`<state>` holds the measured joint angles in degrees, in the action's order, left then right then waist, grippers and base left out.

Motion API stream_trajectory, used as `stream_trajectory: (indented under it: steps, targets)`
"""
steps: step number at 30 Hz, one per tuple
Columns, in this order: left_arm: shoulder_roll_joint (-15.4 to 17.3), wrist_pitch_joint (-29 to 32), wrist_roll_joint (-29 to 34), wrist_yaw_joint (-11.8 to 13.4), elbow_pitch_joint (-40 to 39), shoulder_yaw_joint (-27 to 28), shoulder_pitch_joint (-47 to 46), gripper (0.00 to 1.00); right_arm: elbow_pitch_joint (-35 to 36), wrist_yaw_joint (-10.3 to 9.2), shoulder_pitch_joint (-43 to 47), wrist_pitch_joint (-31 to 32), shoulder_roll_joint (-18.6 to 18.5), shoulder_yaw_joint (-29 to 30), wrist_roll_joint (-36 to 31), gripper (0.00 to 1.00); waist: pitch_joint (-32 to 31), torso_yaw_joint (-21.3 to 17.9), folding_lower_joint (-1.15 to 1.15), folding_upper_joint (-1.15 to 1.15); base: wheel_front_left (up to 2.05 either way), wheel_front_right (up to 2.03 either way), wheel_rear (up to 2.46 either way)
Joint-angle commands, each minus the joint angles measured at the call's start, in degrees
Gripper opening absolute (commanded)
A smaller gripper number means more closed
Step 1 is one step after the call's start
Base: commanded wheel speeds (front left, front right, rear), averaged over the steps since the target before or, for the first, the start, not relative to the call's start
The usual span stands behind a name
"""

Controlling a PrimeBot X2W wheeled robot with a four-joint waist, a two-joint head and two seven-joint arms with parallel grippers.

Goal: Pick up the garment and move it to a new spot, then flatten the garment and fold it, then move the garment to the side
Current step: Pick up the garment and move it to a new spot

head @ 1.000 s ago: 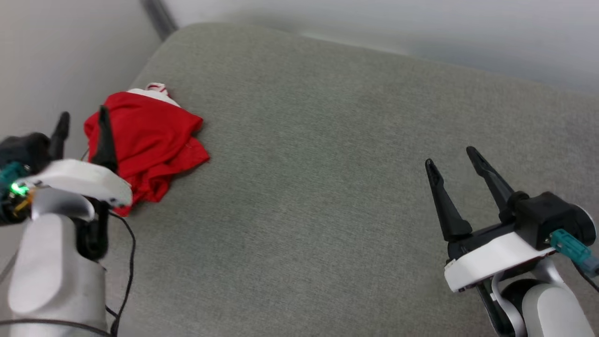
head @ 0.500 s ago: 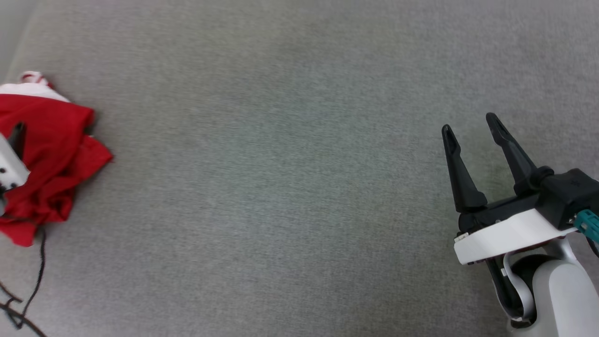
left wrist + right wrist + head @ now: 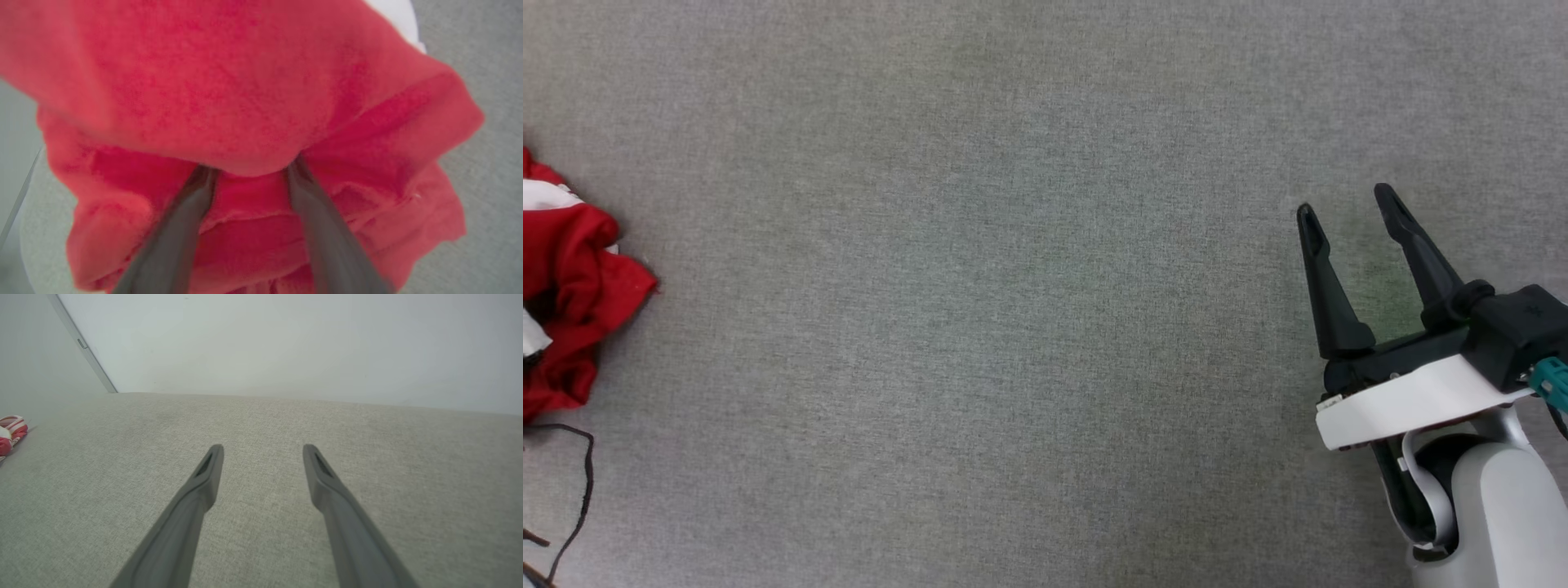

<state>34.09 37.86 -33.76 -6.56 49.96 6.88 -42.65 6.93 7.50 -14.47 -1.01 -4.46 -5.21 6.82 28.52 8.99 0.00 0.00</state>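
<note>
We place the task at its first step, the pick-up. The garment [image 3: 568, 286] lies in a crumpled heap at the left edge of the head view. It rests on the grey fabric surface [image 3: 1045, 327], red cloth uppermost with a strip of white showing. In the left wrist view the left gripper [image 3: 249, 171] is set into the heap. Its two fingers [image 3: 179, 228] stand well apart with red cloth bunched between them, and both tips are hidden beneath an overhanging fold. We judge these fingers open and not yet clamped; whether any cloth is caught at the hidden tips we cannot tell. The right gripper [image 3: 1346, 204] hovers at the lower right of the head view, well apart from the garment, its fingers spread wide and holding nothing. A black cable [image 3: 584, 482] trails on the surface just beside the heap. As far as we can see, no part of the task is complete: the garment is not lifted, relocated, flattened, folded or set aside. We see no container in the work area; the garment sits directly on the surface.
</note>
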Motion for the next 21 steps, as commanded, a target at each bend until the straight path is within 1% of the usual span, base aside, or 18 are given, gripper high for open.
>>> stream_trajectory:
  steps: [1,3,6,12,17,21]
  targets:
    - [-1.63,-0.38,0.39,-0.15,0.08,-0.91,1.79,0.0,-0.21,-0.02,-0.79,-0.45,-0.18,0.31,-0.57,1.0,-0.66,0.12,0.0,0.0,0.0,0.0,0.0]
    - [-1.4,-2.29,1.03,-0.01,-1.13,-1.07,1.79,0.0,-0.42,-0.02,-0.51,-0.53,-0.09,0.52,-0.28,1.0,-1.46,0.32,0.0,0.0,0.0,0.0,0.0]
    - [-0.82,-6.83,2.47,0.33,-3.78,-1.72,0.88,0.0,-0.68,-0.02,0.02,-0.61,0.07,0.85,-0.23,1.0,-3.09,0.82,0.0,0.0,0.0,0.0,0.0]
    - [-1.35,-19.17,5.89,2.21,-7.88,-2.37,-1.43,0.0,-1.58,-0.02,1.77,-1.25,0.33,1.79,-1.71,1.0,-8.19,2.12,0.0,0.0,0.0,0.0,0.0]
    - [-3.39,-29.48,7.85,3.4,-9.72,-3.28,-3.78,0.0,-2.26,-0.02,3.47,-1.68,0.84,2.64,-1.55,1.0,-13.47,2.31,0.0,0.0,0.0,0.0,0.0]
    - [-5.66,-36.04,8.86,3.05,-10.57,-4.38,-4.54,0.0,-2.09,-0.02,5.33,-1.37,1.25,3.73,-1.1,1.0,-16.96,1.96,0.0,0.0,0.0,0.0,0.0]
